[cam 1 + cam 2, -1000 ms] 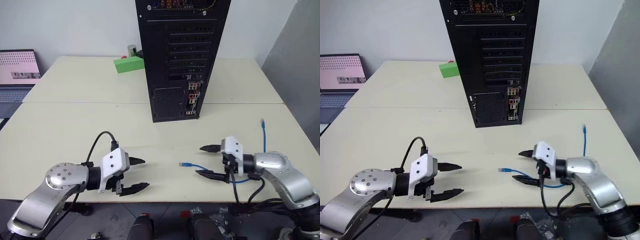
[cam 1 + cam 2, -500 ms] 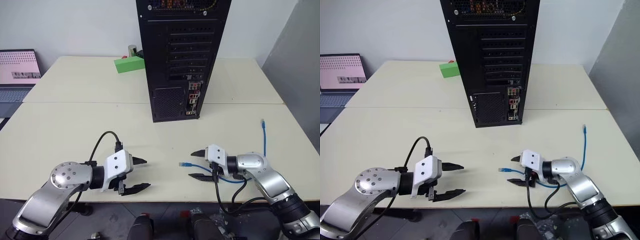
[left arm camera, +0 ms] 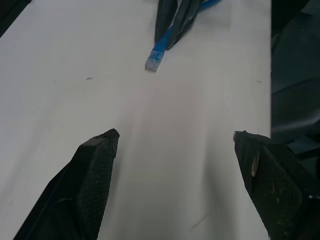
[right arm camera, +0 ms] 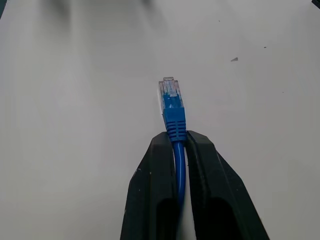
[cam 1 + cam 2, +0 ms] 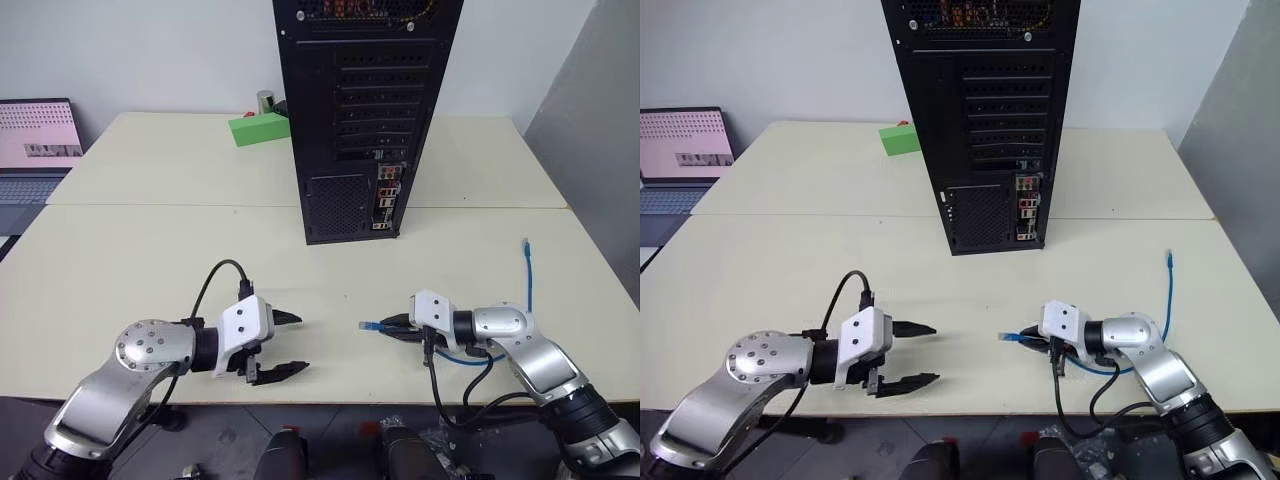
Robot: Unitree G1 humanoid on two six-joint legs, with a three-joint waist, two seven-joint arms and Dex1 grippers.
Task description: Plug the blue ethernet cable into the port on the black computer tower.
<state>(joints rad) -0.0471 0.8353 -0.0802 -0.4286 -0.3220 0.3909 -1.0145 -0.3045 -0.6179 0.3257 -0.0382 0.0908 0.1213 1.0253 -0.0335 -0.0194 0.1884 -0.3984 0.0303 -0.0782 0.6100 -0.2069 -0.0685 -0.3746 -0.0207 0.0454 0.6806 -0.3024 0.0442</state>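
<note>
- Presently, the blue cable [image 4: 174, 121] is clamped just behind its plug by the right gripper [image 5: 397, 325], low over the table [image 5: 150, 250]; its remaining length is looped past the arm, with the far plug laid near the table's right edge.
- Left gripper [image 5: 288, 345]: fingers held apart, nothing held, well apart from the plug.
- Black computer tower [image 5: 360, 110]: stood upright further back on the table, ports turned toward the grippers.
- Green block [image 5: 258, 129]: set beside the tower.

right gripper [image 5: 392, 325] lowered, jaws closed onto blue ethernet cable [image 4: 175, 117] behind plug.

Green block [image 5: 257, 129], laptop [image 5: 36, 145], cream table [image 5: 150, 250]
</note>
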